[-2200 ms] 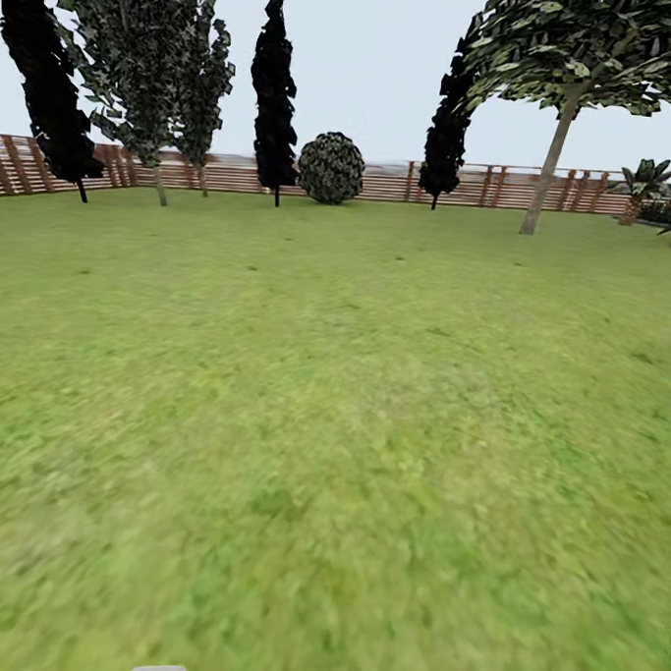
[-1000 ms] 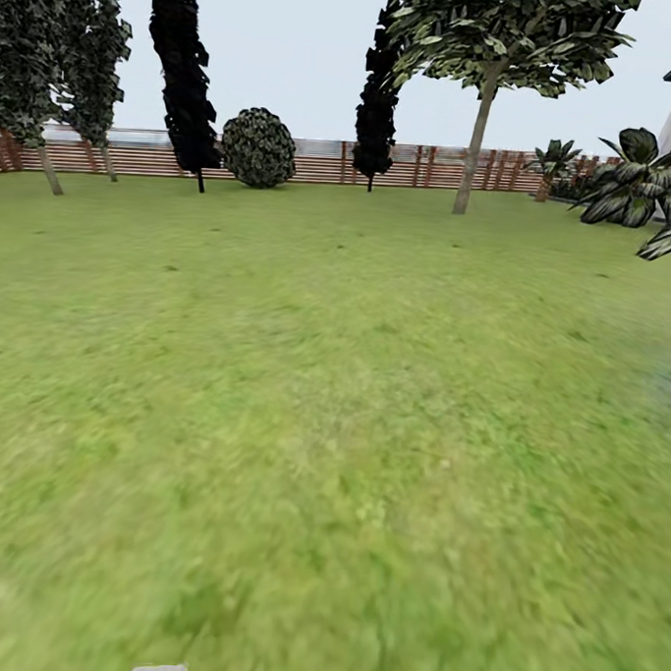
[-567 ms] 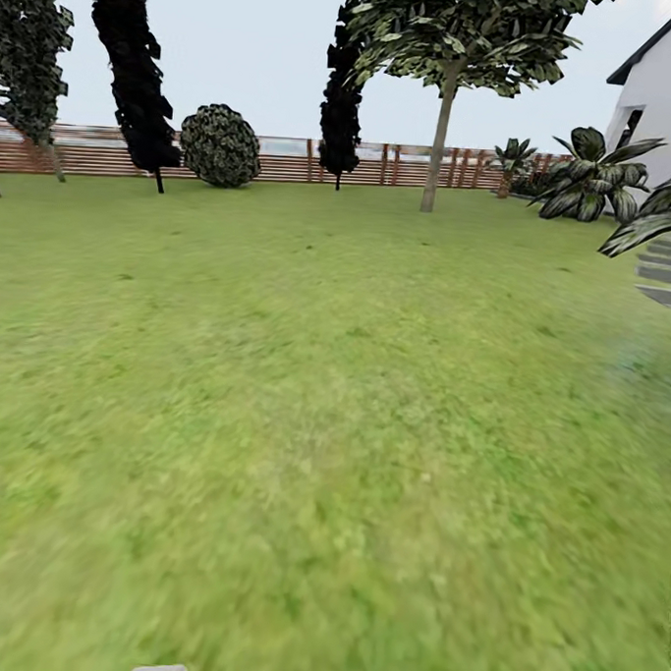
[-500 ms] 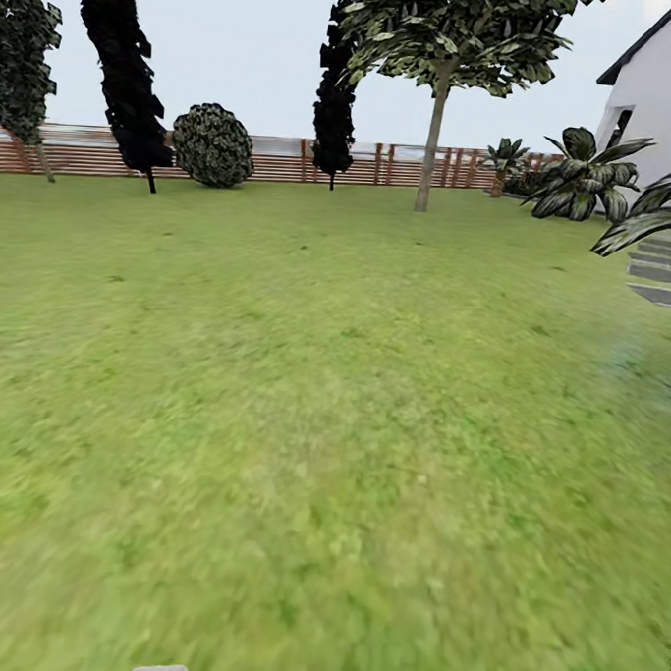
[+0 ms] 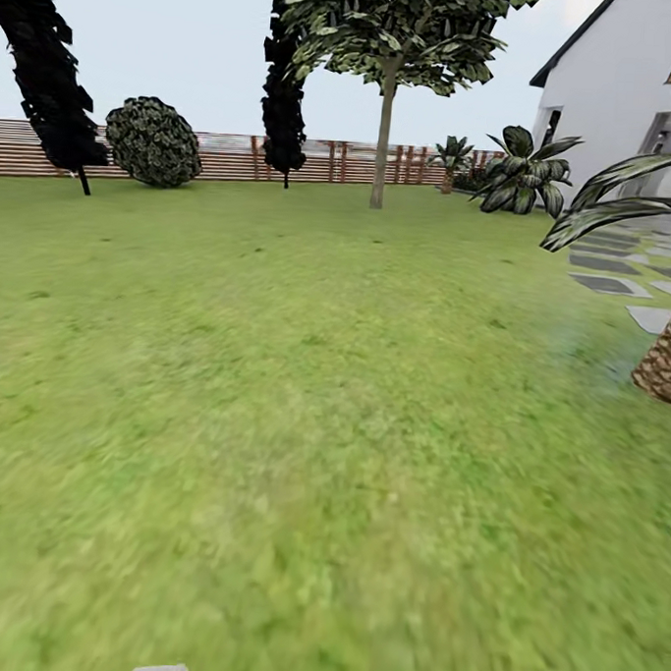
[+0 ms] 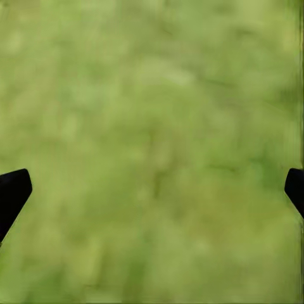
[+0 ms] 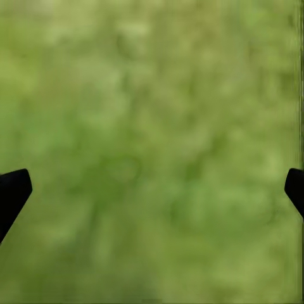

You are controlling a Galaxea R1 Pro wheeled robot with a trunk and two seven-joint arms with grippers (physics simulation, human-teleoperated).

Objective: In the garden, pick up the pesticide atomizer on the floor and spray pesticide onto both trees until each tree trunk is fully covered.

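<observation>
I'm out on the garden [image 5: 302,403] lawn; I can't spot the atomizer yet. Left hand [image 6: 152,190] and right hand [image 7: 152,190] hang wide, empty over grass. Judging it light, rigid, tippy: grip its body.

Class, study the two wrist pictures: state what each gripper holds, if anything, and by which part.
Nothing is held. The left gripper and the right gripper both stand wide open, with blurred green grass lawn showing between the black fingertips.
</observation>
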